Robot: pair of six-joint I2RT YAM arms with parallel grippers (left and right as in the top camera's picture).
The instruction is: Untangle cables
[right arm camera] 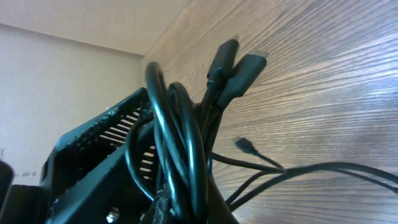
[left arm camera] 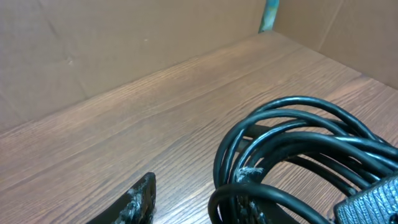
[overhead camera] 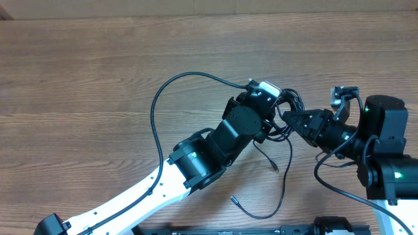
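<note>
The jaws of my right gripper (overhead camera: 295,121) pinch the cables (overhead camera: 286,111), a limp, light coil over the table (overhead camera: 98,78); my left gripper (left arm camera: 256,202) has its jaws spread around it. I'd judge a loose plug end (overhead camera: 274,167) the easiest hold.

Bright, even light, soft shadows on the surface (overhead camera: 98,78), and the cables (right arm camera: 186,155) blurring close against the right wrist lens.

cables (left arm camera: 311,149) glossy smooth black plastic sheath, table (left arm camera: 155,124) matt brown wood grain, walls (left arm camera: 93,43) matt plain cardboard
</note>
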